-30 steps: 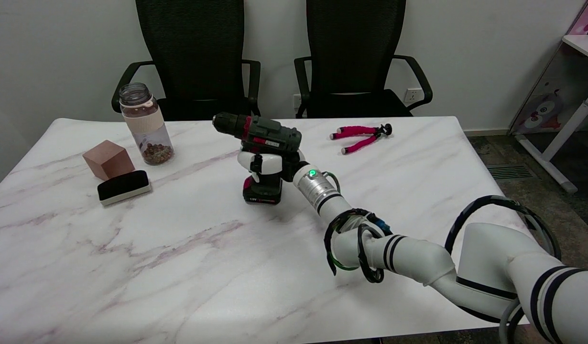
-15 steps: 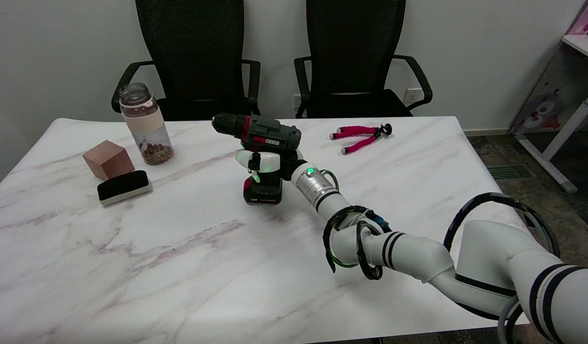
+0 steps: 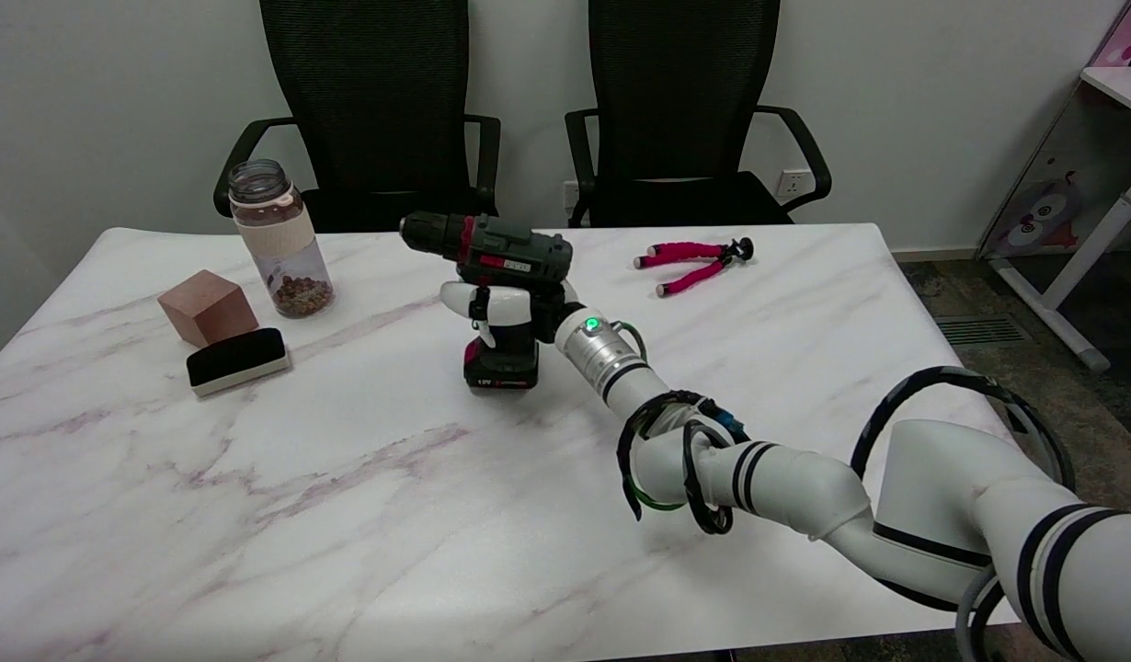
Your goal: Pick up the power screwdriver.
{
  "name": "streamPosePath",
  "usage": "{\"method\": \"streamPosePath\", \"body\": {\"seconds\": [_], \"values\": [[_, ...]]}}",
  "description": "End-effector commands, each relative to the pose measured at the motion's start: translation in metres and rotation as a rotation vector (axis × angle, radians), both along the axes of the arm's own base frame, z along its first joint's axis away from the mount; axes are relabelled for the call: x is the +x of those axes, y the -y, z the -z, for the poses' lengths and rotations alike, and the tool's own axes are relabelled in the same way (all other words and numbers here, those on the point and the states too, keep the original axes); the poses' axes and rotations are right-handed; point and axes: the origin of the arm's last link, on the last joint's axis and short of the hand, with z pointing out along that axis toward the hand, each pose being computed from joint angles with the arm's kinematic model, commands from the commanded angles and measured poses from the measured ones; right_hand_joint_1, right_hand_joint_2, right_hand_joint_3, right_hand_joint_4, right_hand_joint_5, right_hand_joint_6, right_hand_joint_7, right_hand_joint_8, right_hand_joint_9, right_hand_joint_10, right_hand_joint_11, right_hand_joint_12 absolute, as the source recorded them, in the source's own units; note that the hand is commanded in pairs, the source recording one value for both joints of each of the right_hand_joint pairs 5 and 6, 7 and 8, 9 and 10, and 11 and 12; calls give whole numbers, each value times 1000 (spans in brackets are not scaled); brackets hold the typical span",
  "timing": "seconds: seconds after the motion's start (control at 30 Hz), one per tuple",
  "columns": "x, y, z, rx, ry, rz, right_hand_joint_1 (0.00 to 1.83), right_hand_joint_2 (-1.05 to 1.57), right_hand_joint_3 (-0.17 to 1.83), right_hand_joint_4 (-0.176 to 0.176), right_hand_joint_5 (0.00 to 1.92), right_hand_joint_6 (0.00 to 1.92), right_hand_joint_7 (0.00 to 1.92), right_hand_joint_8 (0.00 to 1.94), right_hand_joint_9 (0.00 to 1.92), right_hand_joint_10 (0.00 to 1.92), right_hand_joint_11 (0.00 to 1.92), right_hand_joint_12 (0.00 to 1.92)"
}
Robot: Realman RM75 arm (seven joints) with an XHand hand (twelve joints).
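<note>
One robot hand (image 3: 499, 306), the right, is wrapped around the handle of the power screwdriver (image 3: 492, 285), which stands upright toward the far middle of the marble table (image 3: 345, 496), chuck pointing left. Whether its battery base has left the surface is unclear. It looks rigid and bottom-heavy, so the handle below the motor body seems the sensible grip.

One power screwdriver (image 3: 492, 257), jar (image 3: 279, 239), wooden cube (image 3: 208, 307), eraser (image 3: 237, 359), tripod (image 3: 694, 261); two chairs (image 3: 374, 101).
</note>
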Motion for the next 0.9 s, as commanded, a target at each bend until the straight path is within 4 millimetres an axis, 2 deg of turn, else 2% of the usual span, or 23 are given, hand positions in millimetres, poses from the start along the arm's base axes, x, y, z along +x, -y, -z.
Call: {"method": "streamPosePath", "body": {"seconds": [0.03, 0.2, 0.23, 0.3, 0.33, 0.37, 0.63, 0.9], "values": [[28, 9, 14, 61, -26, -78, 994, 620, 950, 176, 1920, 1920, 1920, 1920, 1920, 1920, 1920, 1920], [42, 15, 17, 72, -31, -111, 997, 749, 883, 176, 1920, 1920, 1920, 1920, 1920, 1920, 1920, 1920], [46, 16, 17, 74, -31, -117, 1003, 763, 871, 37, 1920, 1920, 1920, 1920, 1920, 1920, 1920, 1920], [51, 19, 17, 77, -36, -128, 1005, 792, 856, 25, 1920, 1920, 1920, 1920, 1920, 1920, 1920, 1920], [56, 20, 17, 78, -45, -140, 1001, 803, 844, 122, 1920, 1920, 1920, 1920, 1920, 1920, 1920, 1920], [59, 21, 17, 79, -50, -149, 999, 812, 838, 176, 1920, 1920, 1920, 1920, 1920, 1920, 1920, 1920], [91, 26, 11, 96, -47, -224, 998, 918, 802, 176, 1920, 1920, 1920, 1920, 1920, 1920, 1920, 1920], [114, 27, 6, 110, -33, -278, 991, 983, 797, 176, 1920, 1920, 1920, 1920, 1920, 1920, 1920, 1920]]}}
